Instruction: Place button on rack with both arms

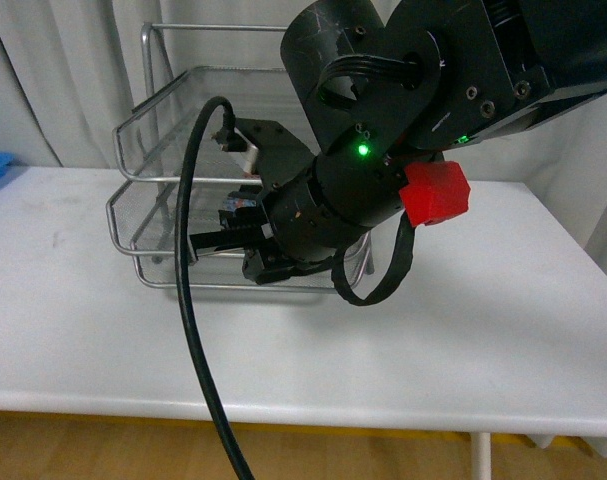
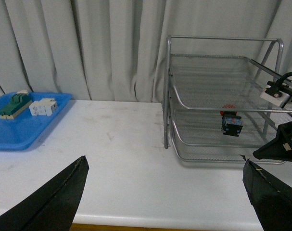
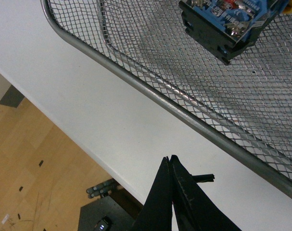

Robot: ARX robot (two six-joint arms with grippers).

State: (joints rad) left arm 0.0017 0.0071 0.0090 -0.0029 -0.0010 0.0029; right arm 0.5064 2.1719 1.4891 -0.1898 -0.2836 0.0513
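Observation:
The button, with its blue-and-black body and red cap, lies inside the silver wire-mesh rack on a lower tier, seemingly the middle one. In the right wrist view the button rests on the mesh behind the rack's front rim. My right gripper is shut and empty, just outside that rim over the table. In the front view the right arm covers much of the rack. My left gripper is open and empty, well back from the rack over the table.
A blue tray at the left holds a green-and-white block and white terminal blocks. A black cable loops down in front of the rack. Grey curtains hang behind the white table. The floor shows past the table's near edge.

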